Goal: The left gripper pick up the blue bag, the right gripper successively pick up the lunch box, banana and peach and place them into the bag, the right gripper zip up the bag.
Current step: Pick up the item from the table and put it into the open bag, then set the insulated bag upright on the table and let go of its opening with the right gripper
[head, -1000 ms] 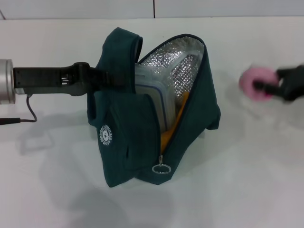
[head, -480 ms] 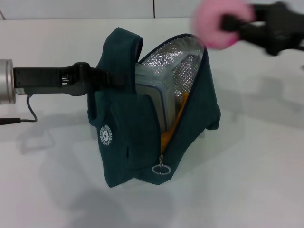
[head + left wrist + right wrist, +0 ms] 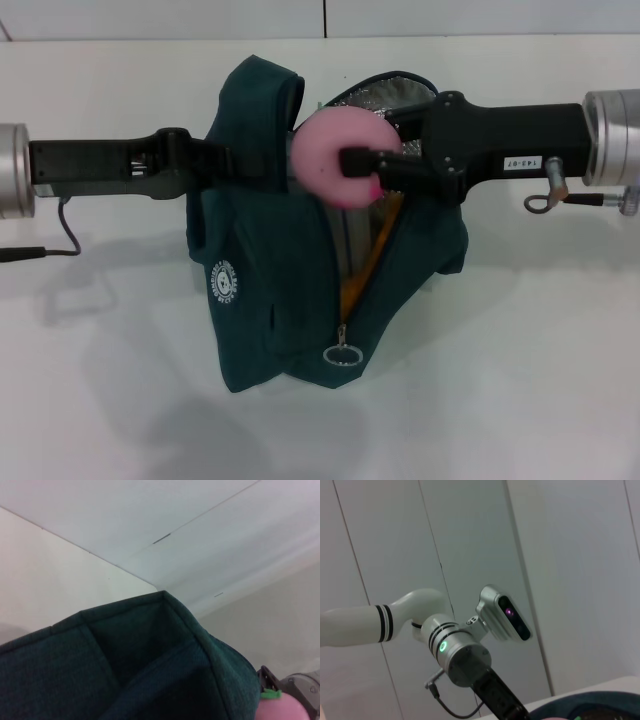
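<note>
The blue bag (image 3: 270,300) stands at the table's centre with its mouth open and its silver lining (image 3: 392,94) showing. My left gripper (image 3: 222,160) comes in from the left and is shut on the bag's handle, holding it up. My right gripper (image 3: 362,164) reaches in from the right, shut on the pink peach (image 3: 325,160), which hangs right over the bag's mouth. A strip of the orange banana (image 3: 376,254) shows inside the bag. The lunch box is partly hidden behind the peach and gripper. The ring zipper pull (image 3: 340,355) hangs at the bag's near end. In the left wrist view the bag's fabric (image 3: 150,655) fills the lower left of the frame beside the peach (image 3: 281,709).
The white table (image 3: 540,380) surrounds the bag. A dark cable (image 3: 62,240) trails from the left arm. The right wrist view shows the left arm (image 3: 455,652) and the bag's rim (image 3: 590,702) against a wall of grey panels.
My right gripper has carried the peach from the table's right side up and leftward, to just over the bag's mouth. The left gripper and bag have stayed still.
</note>
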Robot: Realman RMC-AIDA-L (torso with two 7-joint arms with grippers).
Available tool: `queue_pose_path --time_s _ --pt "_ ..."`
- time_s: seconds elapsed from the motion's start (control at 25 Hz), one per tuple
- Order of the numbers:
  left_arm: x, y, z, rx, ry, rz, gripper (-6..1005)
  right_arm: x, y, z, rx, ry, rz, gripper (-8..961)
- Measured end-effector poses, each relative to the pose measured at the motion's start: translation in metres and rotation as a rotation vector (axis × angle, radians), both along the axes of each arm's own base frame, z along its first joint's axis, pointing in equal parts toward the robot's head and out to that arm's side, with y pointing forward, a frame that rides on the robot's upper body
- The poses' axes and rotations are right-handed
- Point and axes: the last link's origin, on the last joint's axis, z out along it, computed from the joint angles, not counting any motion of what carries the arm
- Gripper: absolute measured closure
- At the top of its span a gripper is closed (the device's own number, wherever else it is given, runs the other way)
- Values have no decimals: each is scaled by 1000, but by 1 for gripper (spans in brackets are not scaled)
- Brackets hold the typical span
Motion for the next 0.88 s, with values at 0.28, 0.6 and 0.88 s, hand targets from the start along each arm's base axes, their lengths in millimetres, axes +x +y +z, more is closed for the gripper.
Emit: queue_pose_path --time_s 0.28,0.6,0.88 --pt "-1 0 1 3 -2 2 967 6 0 2 -1 5 -38 584" --pt "-1 0 1 5 -3 2 967 3 -1 2 -15 -2 -25 319" --pt "-1 -1 1 5 -5 4 967 10 12 27 47 38 -115 203"
